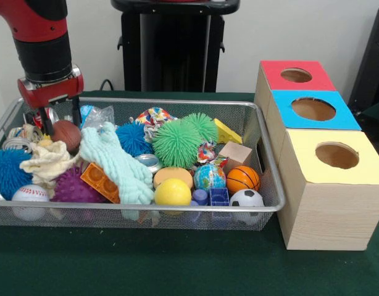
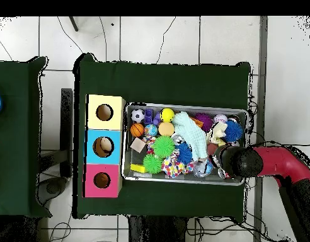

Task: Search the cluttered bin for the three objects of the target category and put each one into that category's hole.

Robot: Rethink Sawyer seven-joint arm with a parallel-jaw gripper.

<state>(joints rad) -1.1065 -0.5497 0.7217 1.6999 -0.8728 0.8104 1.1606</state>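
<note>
Front view: red and black arm comes down over the left end of the wire mesh bin, which sits on the green cloth table. Gripper has its two dark fingers spread, one on each side of a brown ball near the bin's back left corner; they straddle it, but I cannot tell whether they touch it, so jaws read as open. Ball candidates elsewhere in the bin: white baseball at front left, yellow ball at the front edge middle, small orange basketball and black and white soccer ball at front right, globe-print ball just behind those. A pale mint knitted cloth lies diagonally across the middle, with a green spiky rubber ball beside it. Three wooden boxes stand in a row just beside the bin's right end: yellow-topped box nearest the front, blue-topped box, red-topped box, each with one round hole on top. Overhead view: arm covers that end of the bin.
</note>
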